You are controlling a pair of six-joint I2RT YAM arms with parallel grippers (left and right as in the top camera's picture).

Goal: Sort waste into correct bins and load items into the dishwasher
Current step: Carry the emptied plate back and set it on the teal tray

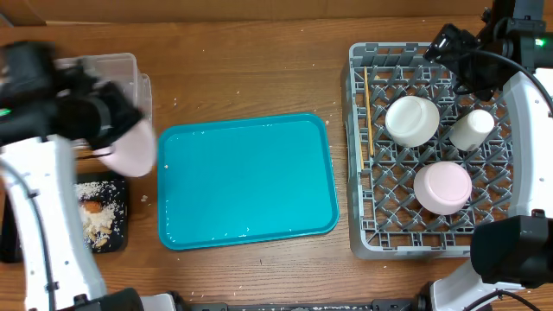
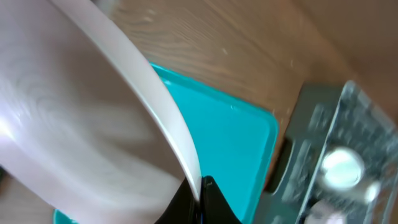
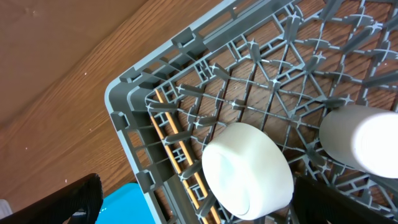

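Note:
My left gripper (image 2: 200,202) is shut on the rim of a pale pink flat plate (image 2: 74,118), which it holds tilted above the table's left side. From overhead the plate (image 1: 130,149) hangs between the clear tub (image 1: 117,67) and the black tray (image 1: 111,231). Pale food scraps (image 1: 97,216) lie in the black tray. The grey dishwasher rack (image 1: 363,229) holds an upturned white bowl, an upturned pink bowl, a small cup (image 1: 472,130) and chopsticks (image 1: 366,112). My right gripper (image 3: 196,190) is open over the rack's far side.
A teal serving tray (image 1: 246,181) lies mid-table between the bins and the rack. In the left wrist view the teal tray (image 2: 230,143) and the blurred rack (image 2: 323,124) show beyond the plate. The cup (image 3: 364,143) stands right of the bowl.

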